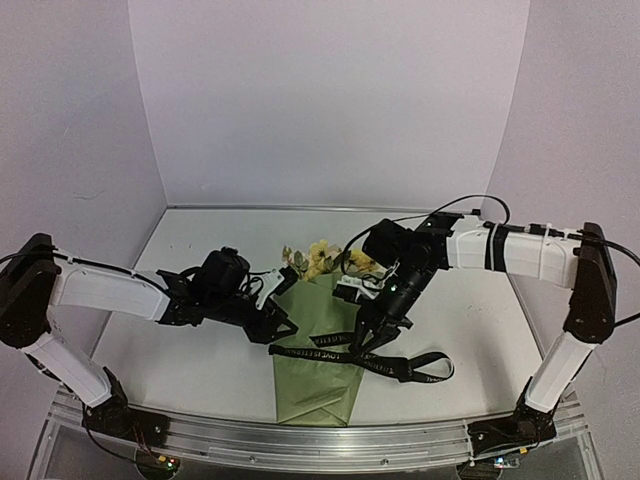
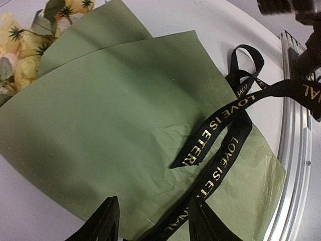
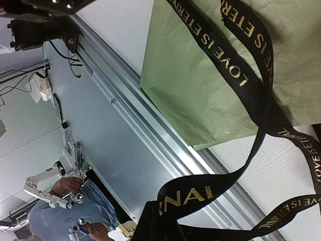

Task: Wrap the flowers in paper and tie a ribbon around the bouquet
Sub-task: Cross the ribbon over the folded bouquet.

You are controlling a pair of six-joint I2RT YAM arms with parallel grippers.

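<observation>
1. The bouquet (image 1: 318, 375) lay on the table (image 1: 190, 270) between the arms, with its narrow end at the near rail (image 1: 300, 440).
2. The flowers (image 1: 318, 258) showed at the wide far end of the paper (image 2: 110, 115) cone.
3. The ribbon (image 1: 405, 365) crossed the lower cone. One loose end lay on the paper, and loops trailed right onto the table.
4. The left gripper (image 1: 283, 328) stood at the cone's left edge, jaws apart, with the ribbon running between its fingers (image 2: 106, 221).
5. The right gripper (image 1: 368, 340) was closed, pinching the ribbon at the cone's right side.
</observation>
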